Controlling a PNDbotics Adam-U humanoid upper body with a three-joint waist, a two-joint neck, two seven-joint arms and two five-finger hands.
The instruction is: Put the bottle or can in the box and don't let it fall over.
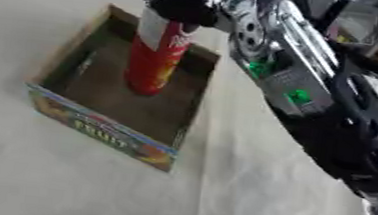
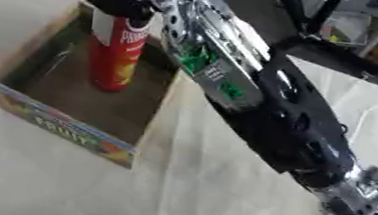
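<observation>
A tall red can with a white band near its top is held upright inside a shallow cardboard box, its base just above the box floor. My right hand comes in from the upper right and its black fingers are curled round the can's top. The box has a colourful printed front wall. The right forearm stretches diagonally across the right side of the view. My left hand shows in neither view.
The box sits on a pale cloth-covered table. Dark furniture and a metal frame stand beyond the table's far edge at the upper right.
</observation>
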